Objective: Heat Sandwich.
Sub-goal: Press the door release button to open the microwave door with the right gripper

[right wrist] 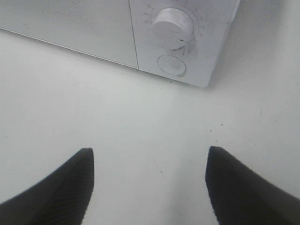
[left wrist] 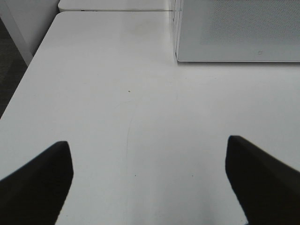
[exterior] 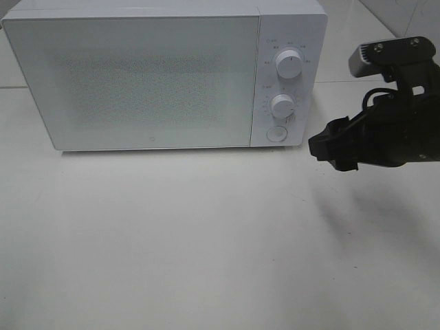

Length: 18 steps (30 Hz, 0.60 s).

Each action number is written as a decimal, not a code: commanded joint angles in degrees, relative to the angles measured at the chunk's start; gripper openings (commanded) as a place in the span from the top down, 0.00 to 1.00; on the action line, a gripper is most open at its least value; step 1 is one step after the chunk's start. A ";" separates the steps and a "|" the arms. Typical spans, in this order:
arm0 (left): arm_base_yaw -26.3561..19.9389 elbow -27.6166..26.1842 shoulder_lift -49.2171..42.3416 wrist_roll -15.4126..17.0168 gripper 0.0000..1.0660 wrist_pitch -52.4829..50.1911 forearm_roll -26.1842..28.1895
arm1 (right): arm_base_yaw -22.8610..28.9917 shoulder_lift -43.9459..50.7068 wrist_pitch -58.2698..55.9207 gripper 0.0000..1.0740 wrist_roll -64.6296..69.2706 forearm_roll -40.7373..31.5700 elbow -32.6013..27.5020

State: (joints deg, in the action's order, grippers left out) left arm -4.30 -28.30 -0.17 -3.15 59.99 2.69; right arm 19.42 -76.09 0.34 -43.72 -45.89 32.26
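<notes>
White desk fills most of what we see. At its back stands a white microwave with its door shut. The black right arm hangs above the desk, just beside the control-panel end. The right fingers are spread wide with nothing between them and face the panel. The left fingers are equally wide and empty, over bare desk in front of the microwave's other corner. On the panel we see the upper knob, the lower knob and a round button beneath.

We cannot find the sandwich in any view; it may be shut inside or off to one side.

We judge it light and soft: bread crushes under a pinch and the filling can slide out. We would rather lift it by whatever carries it, or hold it gently at the crust.

A wide stretch of desk in front gives room for the door to swing. The left wrist view shows the desk edge close by, with dark floor beyond it.
</notes>
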 commanded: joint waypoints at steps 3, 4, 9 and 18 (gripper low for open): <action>-0.06 0.11 -1.15 0.06 0.24 -0.52 0.40 | -9.45 0.74 -20.68 0.38 48.36 45.89 7.68; -0.06 0.11 -1.15 0.06 0.24 -0.52 0.40 | -9.45 0.74 -20.68 0.38 48.36 45.89 7.68; -0.06 0.11 -1.15 0.06 0.24 -0.52 0.40 | -11.46 0.74 -39.48 0.38 58.44 61.31 12.49; -0.06 0.11 -1.15 0.06 0.24 -0.52 0.40 | -11.46 10.31 -52.14 0.38 52.37 55.52 11.46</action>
State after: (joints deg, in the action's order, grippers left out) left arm -4.30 -28.30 -0.17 -3.15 59.99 2.69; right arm 8.08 -70.47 -49.85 11.17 12.61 44.92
